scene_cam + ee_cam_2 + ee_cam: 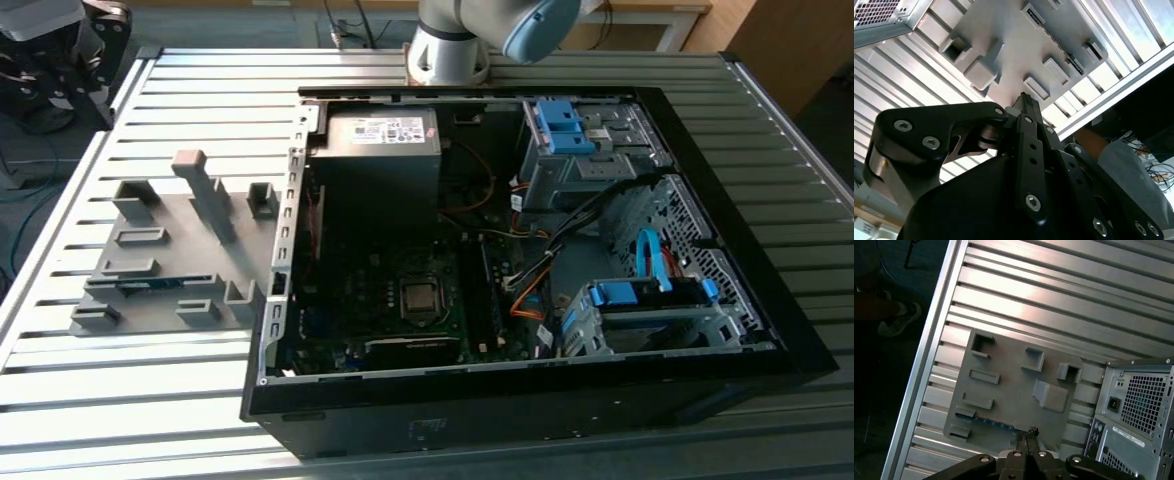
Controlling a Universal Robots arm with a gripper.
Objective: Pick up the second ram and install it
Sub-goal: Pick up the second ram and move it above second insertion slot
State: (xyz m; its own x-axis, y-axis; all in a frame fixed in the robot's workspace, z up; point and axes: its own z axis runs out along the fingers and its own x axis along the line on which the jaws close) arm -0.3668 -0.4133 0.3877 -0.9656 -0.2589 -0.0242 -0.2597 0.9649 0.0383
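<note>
The exterior view looks steeply down from high and well back over the slatted bench [160, 100]. It takes in the whole open computer case [534, 385], the grey holder tray [180, 262] at the exterior view's left and the arm's base [447, 55] at the far edge. The first wrist view faces down past the pincer [1027, 432] onto the tray [1014, 385] from some height (bench edge and floor show too), with the case's rear [1139, 405] beside it. The second wrist view sits close behind the pincer [1024, 100], whose dark body looms in front, and faces the same tray [1019, 45] aslant. All three views share the tray, the bench and the case.
</note>
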